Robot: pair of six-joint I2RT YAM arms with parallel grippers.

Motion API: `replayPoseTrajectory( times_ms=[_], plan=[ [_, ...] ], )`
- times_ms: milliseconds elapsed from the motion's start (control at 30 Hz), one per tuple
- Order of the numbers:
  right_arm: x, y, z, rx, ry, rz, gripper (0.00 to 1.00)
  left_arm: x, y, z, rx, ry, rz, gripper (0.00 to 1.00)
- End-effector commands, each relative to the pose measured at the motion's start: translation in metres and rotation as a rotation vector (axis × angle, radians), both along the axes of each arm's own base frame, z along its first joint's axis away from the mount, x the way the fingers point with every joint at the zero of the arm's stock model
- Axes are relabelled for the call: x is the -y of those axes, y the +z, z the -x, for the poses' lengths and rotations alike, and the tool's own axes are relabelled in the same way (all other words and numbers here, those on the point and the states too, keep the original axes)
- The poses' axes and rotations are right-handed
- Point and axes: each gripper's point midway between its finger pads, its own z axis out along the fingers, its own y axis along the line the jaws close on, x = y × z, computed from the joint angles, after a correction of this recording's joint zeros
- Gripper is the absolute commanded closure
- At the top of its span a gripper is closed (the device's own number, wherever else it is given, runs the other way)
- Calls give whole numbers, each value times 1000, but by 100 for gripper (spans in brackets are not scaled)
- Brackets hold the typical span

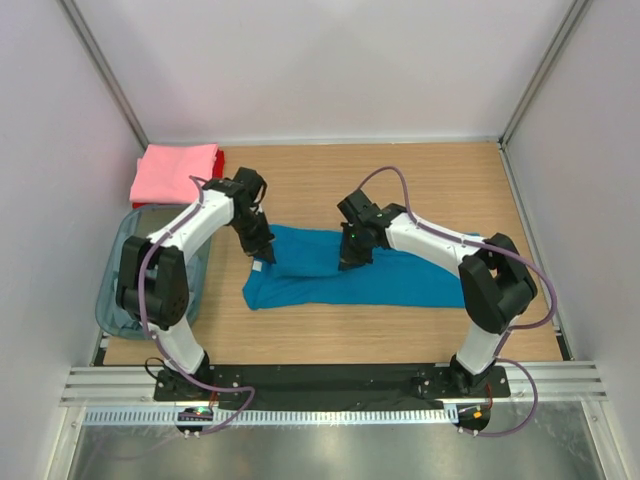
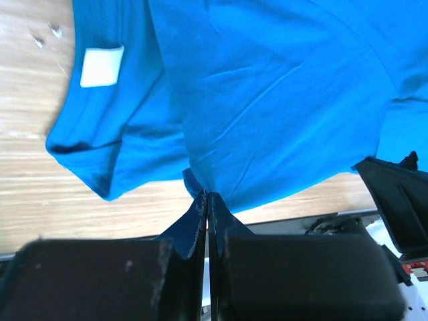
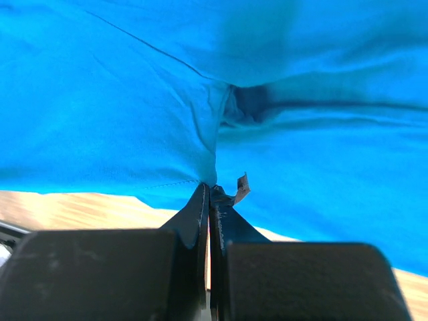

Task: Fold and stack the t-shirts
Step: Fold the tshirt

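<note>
A teal blue t-shirt lies across the middle of the wooden table, its top edge partly folded over. My left gripper is shut on the shirt's cloth near the collar end; the left wrist view shows the cloth pinched at my fingertips and a white label. My right gripper is shut on the shirt's edge, pinched at its tips. A folded pink t-shirt lies on a red one at the back left.
A translucent grey-blue plastic bin stands at the left edge beside my left arm. White walls close the table at the back and both sides. Bare wood shows behind the shirt and in front of it.
</note>
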Motion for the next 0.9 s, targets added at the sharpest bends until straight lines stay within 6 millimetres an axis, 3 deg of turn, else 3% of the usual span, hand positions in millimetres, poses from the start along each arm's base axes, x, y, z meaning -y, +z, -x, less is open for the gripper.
replayPoseTrajectory(
  times_ms=[0,200,500,567,700,733,800,867],
  plan=[
    [4,20,2,47,-13,-21,99,6,10,21,-27,-10,24,100],
    [10,-2,10,15,-18,-1,99,2,-16,39,-91,-17,5,100],
    [19,-27,11,4,-21,53,99,2,-41,48,-144,-32,-15,100],
    [18,-30,10,5,-18,57,99,1,-46,48,-157,-34,-25,92],
    [17,-35,9,-10,-21,65,89,-6,-43,35,-135,-55,-84,85],
    [19,-33,11,-19,-25,72,83,-8,-36,23,-93,-64,-111,82],
    [21,-28,13,-21,-28,76,76,-16,-31,16,-76,-70,-165,73],
    [22,-16,13,-5,-29,71,72,-17,-18,-9,18,-64,-194,68]
  ],
)
